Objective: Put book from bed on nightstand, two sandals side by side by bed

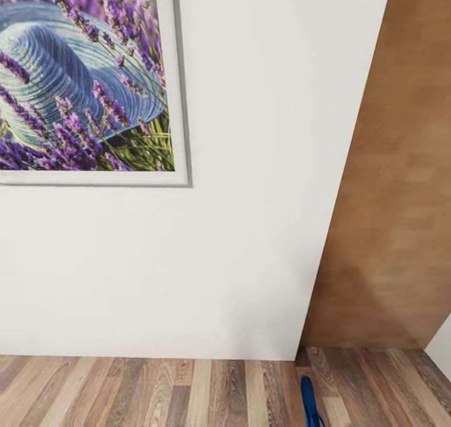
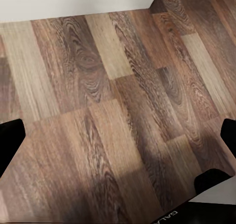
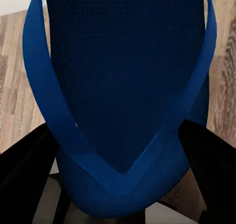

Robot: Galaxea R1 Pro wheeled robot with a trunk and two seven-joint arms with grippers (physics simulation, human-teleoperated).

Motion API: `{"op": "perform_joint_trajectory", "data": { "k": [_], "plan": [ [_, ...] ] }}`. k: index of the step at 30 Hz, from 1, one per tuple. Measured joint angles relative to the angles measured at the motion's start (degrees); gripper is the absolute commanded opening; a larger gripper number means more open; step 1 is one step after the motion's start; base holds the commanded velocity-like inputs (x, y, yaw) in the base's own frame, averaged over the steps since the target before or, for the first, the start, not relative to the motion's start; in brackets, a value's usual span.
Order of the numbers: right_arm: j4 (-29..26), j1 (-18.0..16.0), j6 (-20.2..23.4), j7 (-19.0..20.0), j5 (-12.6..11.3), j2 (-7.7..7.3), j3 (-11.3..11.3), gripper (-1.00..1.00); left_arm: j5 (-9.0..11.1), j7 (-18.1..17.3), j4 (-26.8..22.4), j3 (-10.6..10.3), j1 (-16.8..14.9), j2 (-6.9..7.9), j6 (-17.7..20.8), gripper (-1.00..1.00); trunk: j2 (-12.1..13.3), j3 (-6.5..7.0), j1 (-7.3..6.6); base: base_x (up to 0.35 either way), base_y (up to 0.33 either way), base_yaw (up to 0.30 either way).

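Between right tool [image 3: 118, 150] fingers, blue sandal [image 3: 123, 76]; head view, its tip.

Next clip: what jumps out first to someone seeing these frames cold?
First, the framed picture of lavender and a straw hat, hanging on the white wall at the upper left of the head view. Then the bright blue sandal, close up in the right wrist view between the right gripper's dark fingers, its strap forming a V; its tip pokes up at the bottom of the head view over the wood-plank floor.
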Motion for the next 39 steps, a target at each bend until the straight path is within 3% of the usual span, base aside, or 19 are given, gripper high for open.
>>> {"op": "perform_joint_trajectory", "data": {
  "k": [39],
  "plan": [
    [0.0, 0.0, 0.0, -0.1, 0.0, 0.01, 0.0, -1.00, 0.0, 0.0, 0.0, 0.0, 0.0, 0.00, 0.0, 1.00, 0.0, 0.00, 0.00, 0.000, 0.000, 0.293]
  ]
}}
